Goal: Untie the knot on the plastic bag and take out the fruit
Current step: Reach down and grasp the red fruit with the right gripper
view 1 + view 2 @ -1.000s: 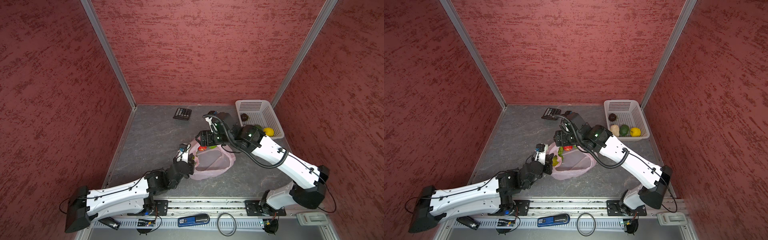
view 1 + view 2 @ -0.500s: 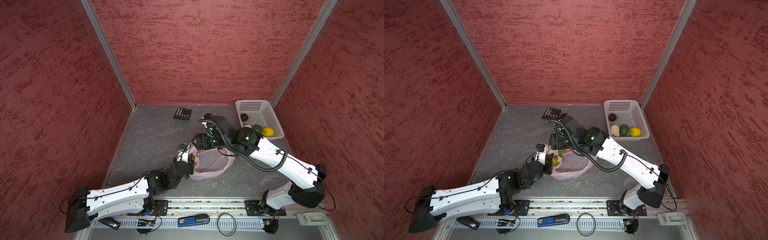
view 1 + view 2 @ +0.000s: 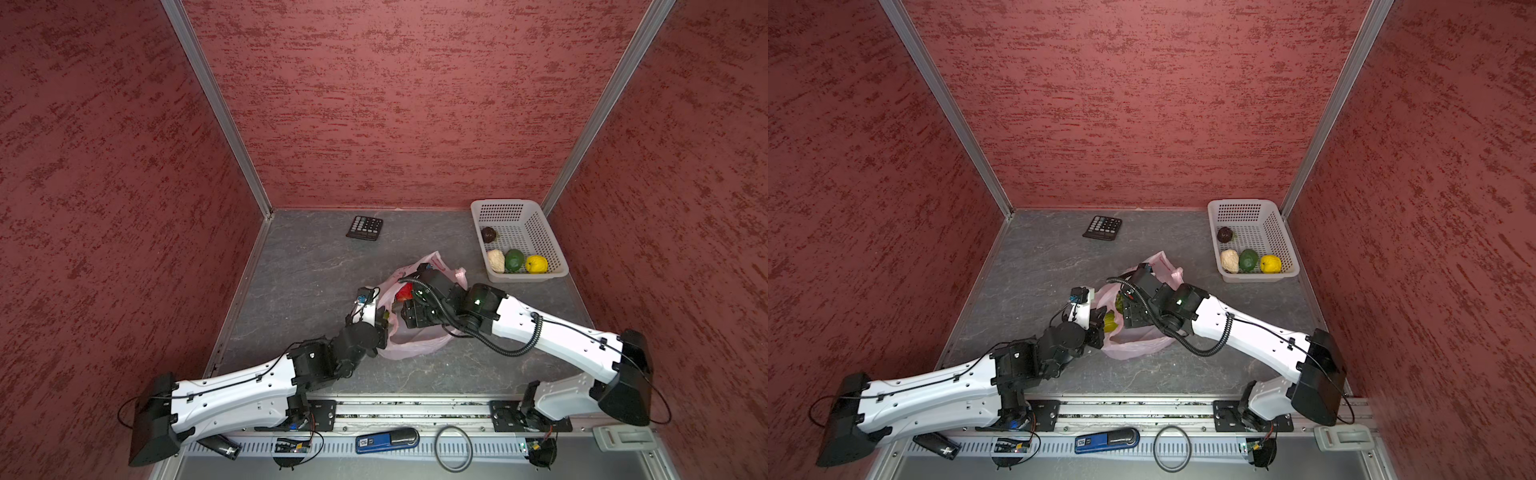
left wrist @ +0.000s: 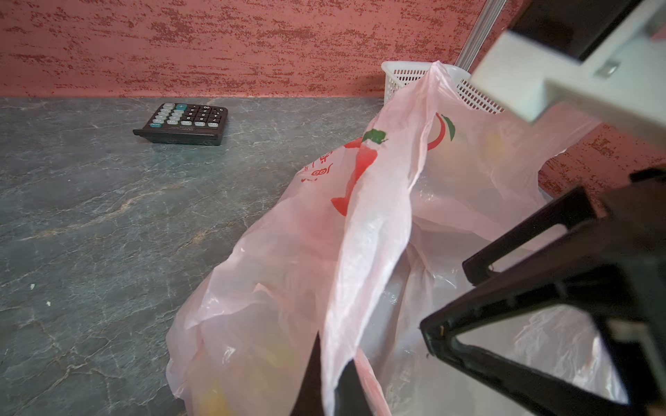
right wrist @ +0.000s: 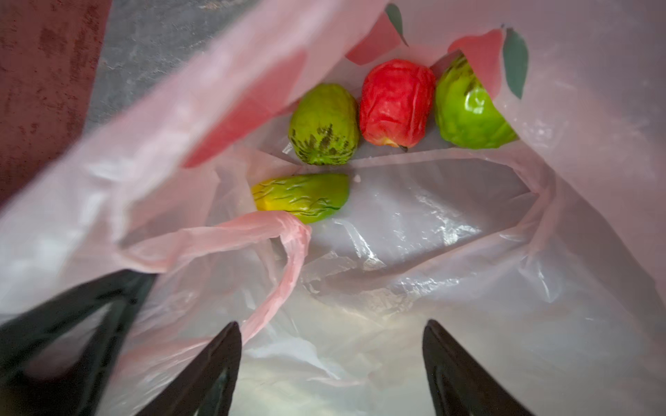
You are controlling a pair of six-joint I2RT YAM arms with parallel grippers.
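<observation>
Right claw (image 5: 331, 324), jaws wide, inside the plastic bag (image 5: 432, 234), forearm low.

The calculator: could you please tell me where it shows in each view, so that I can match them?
In a top view: the calculator lies near the back wall, beyond the plastic bag.
In a top view: same spot, beyond the bag.
Left wrist: the calculator lies on the table past the bag.
Right wrist: not in it; mostly the bag's inside.
Shared landmark: the plastic bag, in all four.
</observation>
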